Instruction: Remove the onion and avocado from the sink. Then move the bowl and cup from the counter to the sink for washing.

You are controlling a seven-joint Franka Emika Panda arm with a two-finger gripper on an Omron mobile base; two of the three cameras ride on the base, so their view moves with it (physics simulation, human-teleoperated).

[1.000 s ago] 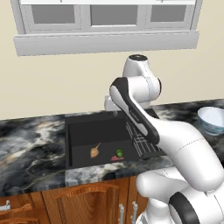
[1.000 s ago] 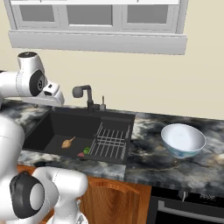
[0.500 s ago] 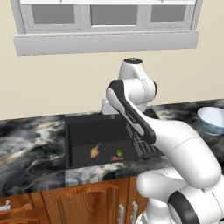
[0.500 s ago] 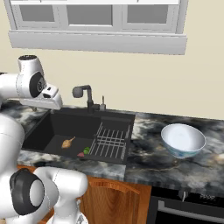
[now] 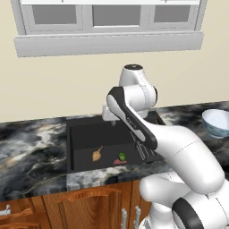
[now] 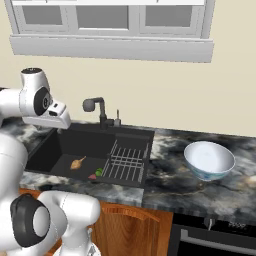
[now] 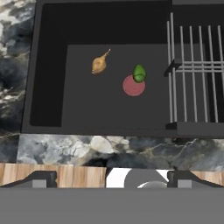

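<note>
- Black sink point(image 7: 48, 113), set into the marbled counter point(image 6: 170, 185), holds both things that must come out first: the onion point(image 7: 99, 64) and the avocado point(image 7: 139, 73) lie on the basin floor, near each other but apart, both slightly toward the back of the basin.
- The avocado sits at the edge of a reddish round spot point(image 7: 133, 85) on the basin floor (what that spot is I cannot tell); the wire rack point(image 7: 192, 74) fills the basin's right-hand section, beside the avocado.
- The tool point(image 7: 112, 180) hangs above the sink's front edge and looks down into the basin; its jaws stand wide apart and nothing is between them.
- Step in hand, as I judge it: the first one, reaching for the onion or the avocado. Neither is out yet.
- The bowl point(image 6: 209, 160) stands on the counter to the right of the sink, well apart from the basin (its turn comes later).
- The next move, I reckon, calls for lowering the tool into the basin, centring the open jaws over one piece and closing on its body, not on the onion's thin tail.
- Risk: both are round and may roll away from the jaws on the smooth floor.
</note>
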